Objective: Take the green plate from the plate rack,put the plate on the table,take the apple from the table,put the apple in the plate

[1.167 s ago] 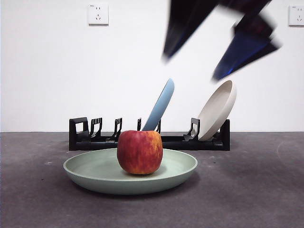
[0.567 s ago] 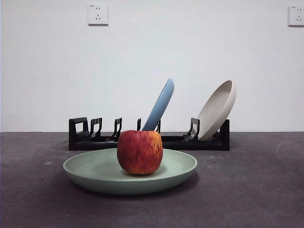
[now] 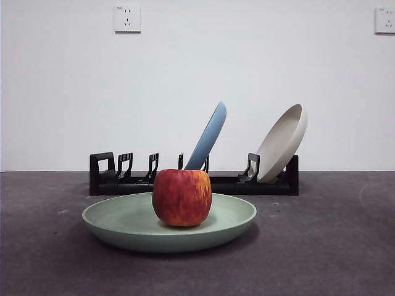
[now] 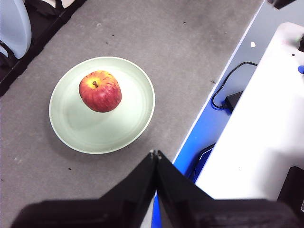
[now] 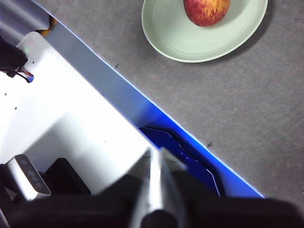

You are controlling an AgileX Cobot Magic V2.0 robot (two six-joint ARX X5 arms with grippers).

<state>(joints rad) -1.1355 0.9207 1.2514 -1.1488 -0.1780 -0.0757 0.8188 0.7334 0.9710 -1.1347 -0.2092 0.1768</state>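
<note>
Now one apple (image 3: 181,197) sits stem-up on one green plate (image 3: 117,223); two plates remain racked; both grippers, left gripper (image 4: 155,154) and right gripper (image 5: 156,151), are closed, empty.

Looks like a robotics lab test bench, not a kitchen. Bare white wall (image 3: 197,80) with two wall sockets (image 3: 127,18), dark grey tabletop (image 3: 333,246) with a blue edge strip (image 5: 156,116), white equipment housing (image 4: 256,123) and a loose black cable (image 4: 228,97) beside it.
</note>
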